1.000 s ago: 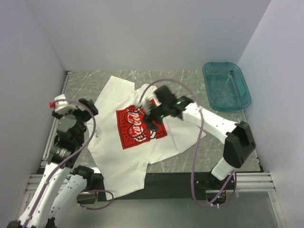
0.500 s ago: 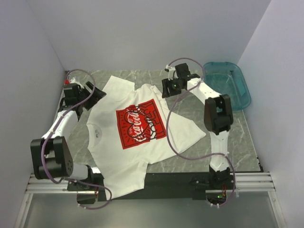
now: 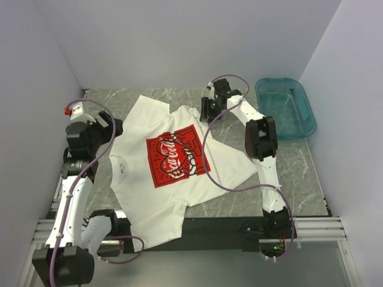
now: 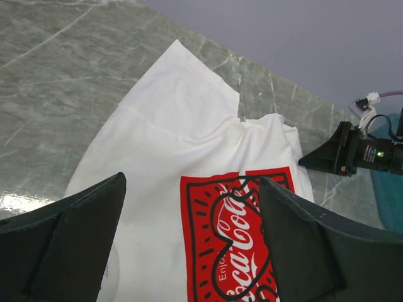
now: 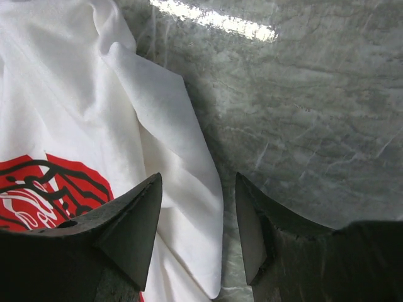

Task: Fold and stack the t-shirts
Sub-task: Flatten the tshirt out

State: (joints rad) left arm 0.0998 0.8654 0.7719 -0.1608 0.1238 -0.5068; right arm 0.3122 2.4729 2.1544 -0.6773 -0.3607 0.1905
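At table centre the shirt (image 3: pixel 173 173) lies flat, collar at 9 and hem at 3 o'clock, w/ R gripper (image 3: pixel 206 110) part-open, empty, straddling its 1 o'clock hem corner, L gripper (image 3: pixel 115 130) wide open, empty, off the 10 o'clock shoulder.

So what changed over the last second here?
The right gripper left the red print and reached out to the t-shirt's far edge, jaws open, nothing held. The left gripper reached forward, then drew back. The t-shirt and teal basin stayed put.
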